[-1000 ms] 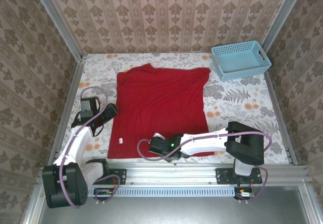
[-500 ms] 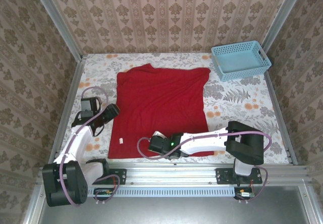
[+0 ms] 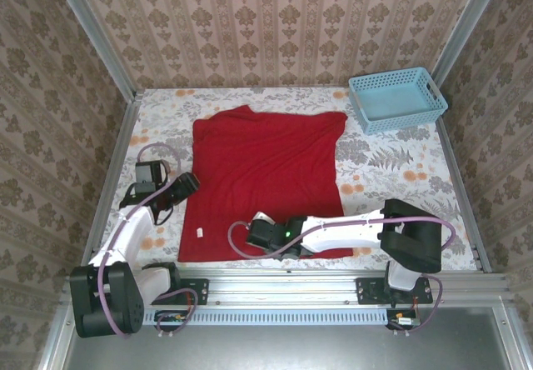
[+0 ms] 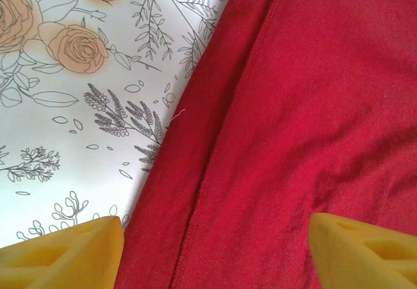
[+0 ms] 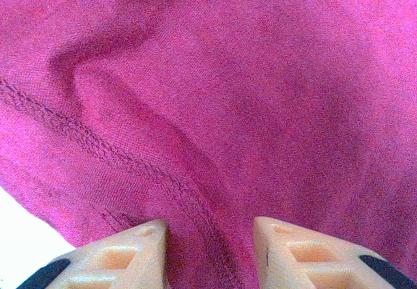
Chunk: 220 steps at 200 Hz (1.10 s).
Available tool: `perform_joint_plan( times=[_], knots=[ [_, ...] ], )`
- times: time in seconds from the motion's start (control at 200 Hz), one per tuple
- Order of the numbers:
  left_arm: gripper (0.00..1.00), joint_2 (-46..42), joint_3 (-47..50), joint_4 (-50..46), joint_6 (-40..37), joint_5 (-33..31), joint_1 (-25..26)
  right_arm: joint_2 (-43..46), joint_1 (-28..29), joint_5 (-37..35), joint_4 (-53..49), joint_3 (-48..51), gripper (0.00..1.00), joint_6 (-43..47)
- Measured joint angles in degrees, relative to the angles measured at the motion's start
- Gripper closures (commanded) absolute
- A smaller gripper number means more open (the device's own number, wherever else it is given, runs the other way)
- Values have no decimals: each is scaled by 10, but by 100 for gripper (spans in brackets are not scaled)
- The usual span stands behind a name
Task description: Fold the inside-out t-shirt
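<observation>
Two arms here, both mine, so biggest stuff first. The flower-printed tabletop (image 3: 400, 157) carries everything. The plain red soft cloth t-shirt (image 3: 266, 170) lies spread flat in the middle of it. Its long axis runs straight away from my bases, with the bottom hem at the near edge.

A light-blue plastic basket (image 3: 406, 120) sits well apart in the far right corner.

My right arm (image 3: 341, 230) lies low across the near hem. Its jaws straddle the stitched hem (image 5: 98, 147), and a ridge of cloth runs in between the fingers (image 5: 124, 250). The gap is narrow, but I can't tell if they've actually bitten.

My left arm (image 3: 133, 232) is at the shirt's left edge, jaws spread wide, one finger over tabletop and the other over cloth.

My guess is the right side is nearer the hem, so that end gets carried toward the far end.

There's a tiny white tag (image 3: 200, 232) by the near-left corner.
</observation>
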<state>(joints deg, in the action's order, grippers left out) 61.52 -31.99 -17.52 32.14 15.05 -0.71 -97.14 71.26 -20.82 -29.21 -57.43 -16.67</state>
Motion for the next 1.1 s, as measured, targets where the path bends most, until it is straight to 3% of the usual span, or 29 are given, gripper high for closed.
perform_joint_plan(
  times=[0.38, 0.48, 0.61, 0.8, 0.93, 1.1],
  knots=[
    [24, 0, 0, 0, -3, 0, 26, 7, -17, -1, 18, 12, 100, -8],
    [23, -3, 0, 1, -6, -1, 56, 40, -32, -12, 18, 21, 100, -19],
    [19, -30, 0, 23, -21, -7, 148, 130, -94, -10, 27, 23, 100, -31],
    [5, -90, 0, 106, -69, -16, 334, 204, -209, 38, 48, -12, 100, -35],
    [2, -94, -1, 154, -116, -27, 431, 192, -223, 64, 51, -53, 100, -34],
    [1, -19, -12, 188, -154, -51, 486, 188, -223, 95, 56, -79, 100, -35]
  ],
)
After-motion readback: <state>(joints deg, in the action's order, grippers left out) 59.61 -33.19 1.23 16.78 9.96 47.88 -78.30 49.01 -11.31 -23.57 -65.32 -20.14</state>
